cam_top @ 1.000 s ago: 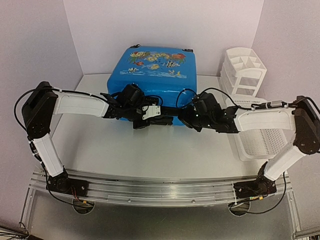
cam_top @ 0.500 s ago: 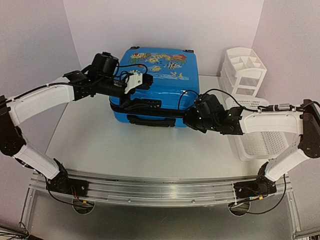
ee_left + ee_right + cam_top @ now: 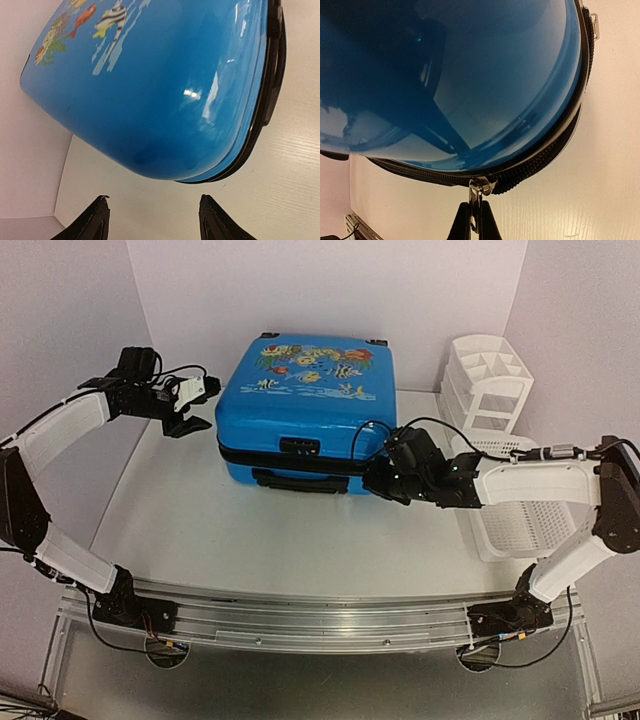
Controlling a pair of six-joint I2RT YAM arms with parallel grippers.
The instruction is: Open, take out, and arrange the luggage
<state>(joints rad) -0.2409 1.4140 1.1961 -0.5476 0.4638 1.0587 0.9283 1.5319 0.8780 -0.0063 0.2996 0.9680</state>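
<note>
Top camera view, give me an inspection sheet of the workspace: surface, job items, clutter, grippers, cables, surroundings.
Surface: white table, faint grain.
Job's things: blue luggage lying flat, fish-print lid up and closed.
Clutter: white basket and white organiser at the right.
Grippers: left gripper open, empty, off the luggage's left corner; right gripper shut on zipper pull.
Cables: black cable loops over the right wrist.
Surroundings: pale walls; metal rail under the bases.
</note>
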